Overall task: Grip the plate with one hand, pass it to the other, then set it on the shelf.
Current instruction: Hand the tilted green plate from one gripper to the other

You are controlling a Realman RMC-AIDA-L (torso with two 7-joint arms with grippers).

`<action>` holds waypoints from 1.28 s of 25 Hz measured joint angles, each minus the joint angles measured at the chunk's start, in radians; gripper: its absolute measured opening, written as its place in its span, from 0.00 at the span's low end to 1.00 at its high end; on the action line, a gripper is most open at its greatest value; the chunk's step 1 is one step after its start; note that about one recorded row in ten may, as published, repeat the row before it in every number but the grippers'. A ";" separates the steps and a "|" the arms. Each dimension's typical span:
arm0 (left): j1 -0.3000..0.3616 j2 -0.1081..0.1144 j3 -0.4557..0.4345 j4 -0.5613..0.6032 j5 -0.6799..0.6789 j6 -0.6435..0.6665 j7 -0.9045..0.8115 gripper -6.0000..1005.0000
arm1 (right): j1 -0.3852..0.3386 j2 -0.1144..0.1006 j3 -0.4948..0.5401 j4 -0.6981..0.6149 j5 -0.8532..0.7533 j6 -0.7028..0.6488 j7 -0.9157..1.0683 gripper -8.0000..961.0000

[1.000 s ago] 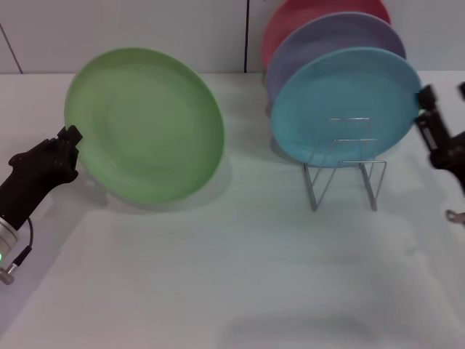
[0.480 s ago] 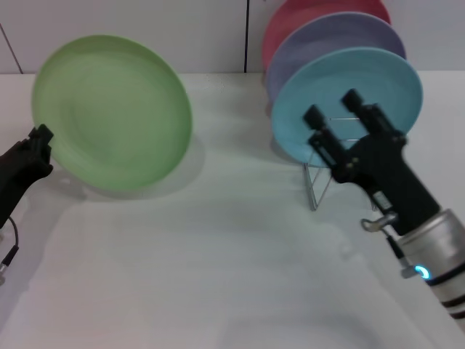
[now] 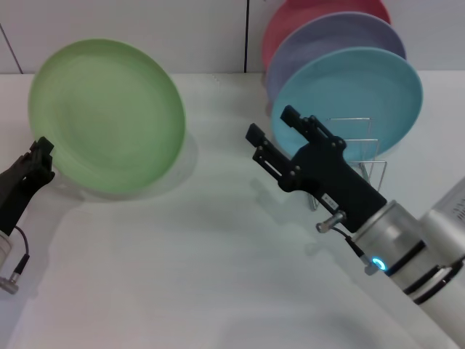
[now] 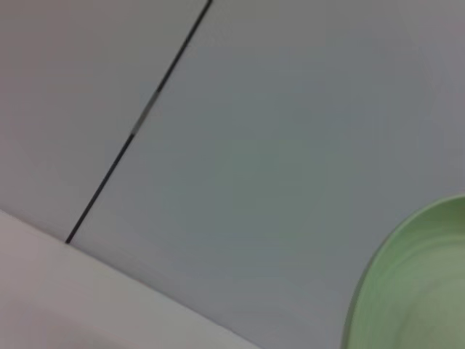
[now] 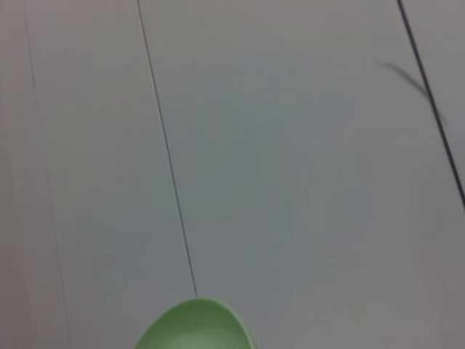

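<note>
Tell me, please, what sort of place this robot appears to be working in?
Probably a lab test bench staged as a dish-drying station: a plain white table against a bare panelled wall, with coloured plastic plates standing in a wire plate rack, and nothing else of a kitchen.

The plate [image 3: 107, 116] is round, light green and matte with a shallow raised rim; it stands tilted nearly upright at the left of the white table, its concave face toward the camera, with the left gripper [image 3: 40, 161] clamped on its lower left edge. The right gripper [image 3: 275, 135], black on a thick white arm with a blue light, is held above the table with its two fingers spread apart, pointing toward the plate and well apart from it. The shelf [image 3: 347, 169], a small silver wire rack, stands at the right rear behind that gripper.
</note>
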 joint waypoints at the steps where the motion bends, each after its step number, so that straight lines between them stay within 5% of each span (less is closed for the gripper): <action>1: -0.003 0.000 -0.010 0.010 0.001 -0.002 0.000 0.04 | 0.006 0.000 0.004 0.004 0.000 0.016 0.001 0.73; 10: 0.012 0.000 0.003 0.007 0.012 -0.060 0.061 0.04 | 0.082 0.000 0.052 0.044 -0.009 0.160 0.005 0.73; 18: 0.097 0.000 0.162 -0.143 0.013 -0.060 0.192 0.04 | 0.119 0.001 0.072 0.056 -0.039 0.239 0.036 0.73; 32: 0.086 0.000 0.142 -0.157 0.001 -0.048 0.283 0.04 | 0.129 0.001 0.101 0.052 -0.065 0.288 0.057 0.73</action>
